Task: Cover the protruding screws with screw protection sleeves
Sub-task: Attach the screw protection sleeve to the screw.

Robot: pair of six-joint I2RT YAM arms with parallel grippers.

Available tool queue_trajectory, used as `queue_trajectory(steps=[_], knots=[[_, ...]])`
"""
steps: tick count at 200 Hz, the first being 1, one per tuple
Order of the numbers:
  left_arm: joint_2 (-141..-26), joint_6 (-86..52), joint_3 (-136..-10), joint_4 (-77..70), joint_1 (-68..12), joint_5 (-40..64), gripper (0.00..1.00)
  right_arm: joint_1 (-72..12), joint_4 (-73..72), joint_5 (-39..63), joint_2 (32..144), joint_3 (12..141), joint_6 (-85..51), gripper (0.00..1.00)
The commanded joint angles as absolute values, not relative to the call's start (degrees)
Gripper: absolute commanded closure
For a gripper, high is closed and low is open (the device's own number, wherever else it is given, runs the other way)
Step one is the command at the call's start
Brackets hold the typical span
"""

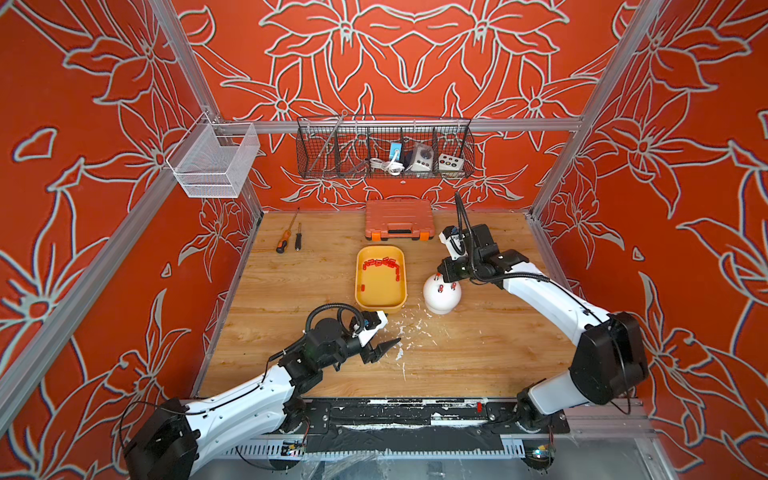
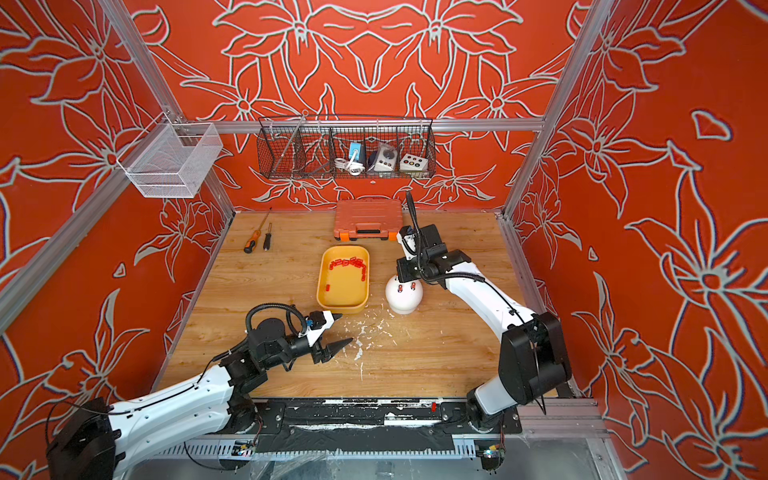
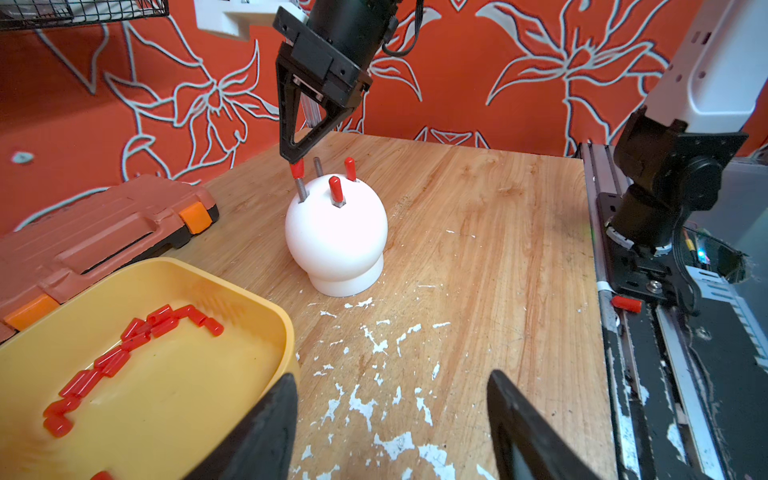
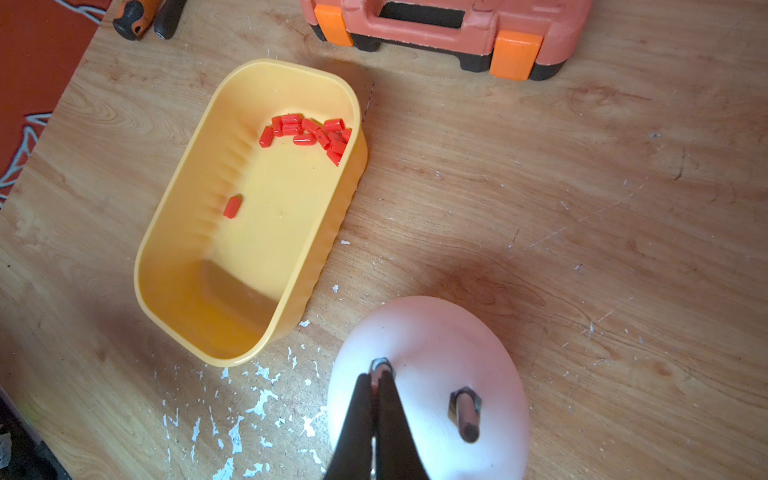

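Observation:
A white dome [image 1: 441, 297] [image 3: 336, 237] stands right of the yellow tray [image 1: 358, 286]. Four protruding screws rise from its top. Two wear red screw protection sleeves [image 3: 336, 188] [image 3: 350, 168], and one screw [image 3: 318, 167] [image 4: 466, 415] is bare. My right gripper [image 3: 291, 160] [image 4: 377, 376] points down over the dome, shut on a sleeve [image 3: 297, 169] sitting on the tip of the remaining screw [image 3: 302, 192]. Several loose sleeves [image 4: 309, 133] [image 3: 137, 338] lie in the tray. My left gripper [image 3: 392, 376] [image 1: 388, 345] hovers open and empty near the tray's front corner.
An orange tool case [image 1: 399, 219] lies at the back, and two screwdrivers [image 1: 287, 237] lie back left. A black wire basket [image 1: 384, 151] and a white mesh basket [image 1: 214, 160] hang on the frame. One stray sleeve [image 3: 625, 302] rests on the front rail. White flecks [image 3: 374, 340] mark the wood.

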State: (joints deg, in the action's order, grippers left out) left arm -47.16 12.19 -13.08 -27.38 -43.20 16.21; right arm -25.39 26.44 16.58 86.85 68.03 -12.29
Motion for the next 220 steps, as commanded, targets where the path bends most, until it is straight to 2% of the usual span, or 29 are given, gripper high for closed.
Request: queue_trajectory(steps=[1, 84, 171, 220], knots=[[-47.11, 13.13, -15.02, -27.41, -43.51, 17.05, 0.3, -25.35, 27.38, 17.49, 88.92, 69.44, -11.2, 1.0], [-46.77, 13.29, -15.38, -26.37, -43.51, 17.05, 0.3, -25.75, 28.67, 16.43, 90.88, 70.31, -10.6, 1.0], [-46.14, 13.41, -15.67, -25.35, -43.51, 17.38, 0.3, -29.3, 43.55, 12.78, 94.9, 78.63, -7.48, 1.0], [-46.02, 13.53, -15.65, -25.24, -43.51, 17.33, 0.3, -29.6, 44.58, 13.1, 95.31, 79.5, -7.92, 1.0]])
